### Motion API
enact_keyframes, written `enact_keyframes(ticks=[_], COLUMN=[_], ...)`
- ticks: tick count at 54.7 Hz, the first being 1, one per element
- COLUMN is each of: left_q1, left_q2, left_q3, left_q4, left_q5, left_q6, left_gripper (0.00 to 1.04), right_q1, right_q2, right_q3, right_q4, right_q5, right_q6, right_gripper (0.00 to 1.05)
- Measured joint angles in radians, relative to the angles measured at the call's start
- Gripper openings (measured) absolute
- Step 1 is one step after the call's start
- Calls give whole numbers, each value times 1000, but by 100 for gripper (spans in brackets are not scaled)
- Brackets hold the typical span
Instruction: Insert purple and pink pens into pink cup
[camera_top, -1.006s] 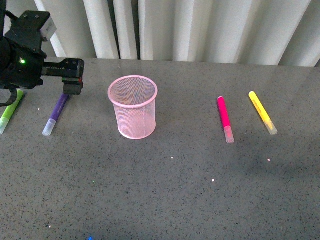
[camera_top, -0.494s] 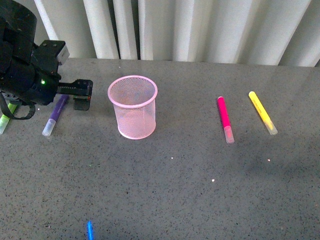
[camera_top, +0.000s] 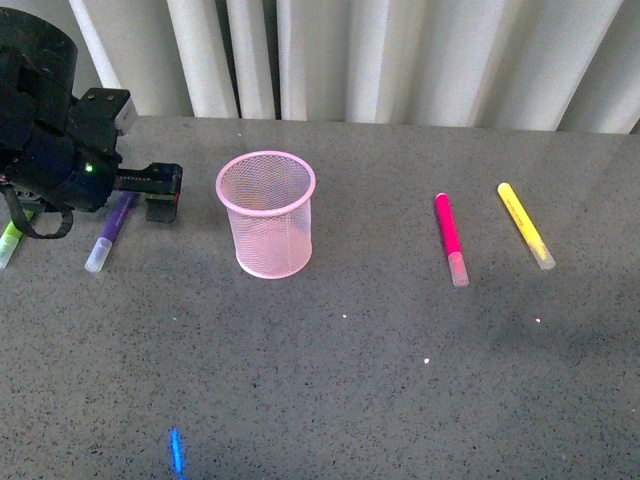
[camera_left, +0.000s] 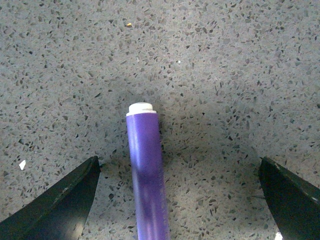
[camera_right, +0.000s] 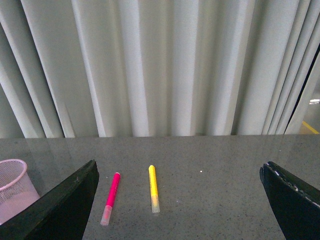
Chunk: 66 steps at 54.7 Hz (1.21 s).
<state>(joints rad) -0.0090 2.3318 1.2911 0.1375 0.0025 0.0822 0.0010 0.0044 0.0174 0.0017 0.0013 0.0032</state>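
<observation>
The purple pen (camera_top: 110, 232) lies flat on the grey table, left of the pink cup (camera_top: 266, 215). My left gripper (camera_top: 165, 192) hangs open low over the pen's far end. In the left wrist view the purple pen (camera_left: 145, 170) runs between the two spread fingers, closer to one of them, and my left gripper (camera_left: 178, 162) touches nothing. The pink pen (camera_top: 449, 236) lies right of the upright, empty cup. My right gripper (camera_right: 179, 167) is open and raised, looking level across the table, with the pink pen (camera_right: 111, 195) and the cup's edge (camera_right: 12, 187) low in its view; it does not show in the front view.
A yellow marker (camera_top: 525, 225) lies just right of the pink pen. A lime-green marker (camera_top: 10, 240) lies at the far left, partly behind the left arm. White curtains (camera_top: 400, 60) hang behind the table's far edge. A blue light streak (camera_top: 176, 450) shows on the near tabletop.
My left arm has dropped lower and shifted a little right, bringing the open gripper down around the purple pen's far end. The pens and cup have not moved.
</observation>
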Motion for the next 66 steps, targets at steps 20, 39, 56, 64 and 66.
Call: enact_keyframes(ticks=[20,39,56,64,66], left_q1=[-7,-21,-21,-19,-18], left_q2=[16,17,15,-10,-24], left_q3=[31,31,34,-2,-25], left_q4=[-20,-28,-46,-13,14], left_q5=[-3,-7,-18,-18,-17], left_q6=[14,15,11,-13,-28], left_gripper=[87,37,13,13,13], right_q1=[0,0,0,0,0], right_q2=[0,0,0,0,0], right_q3=[0,0,0,0,0], right_q4=[0,0,0,0,0], right_q5=[0,0,0,0,0], right_q6=[0,0,0,0,0], right_gripper=[98,98,98,98,98])
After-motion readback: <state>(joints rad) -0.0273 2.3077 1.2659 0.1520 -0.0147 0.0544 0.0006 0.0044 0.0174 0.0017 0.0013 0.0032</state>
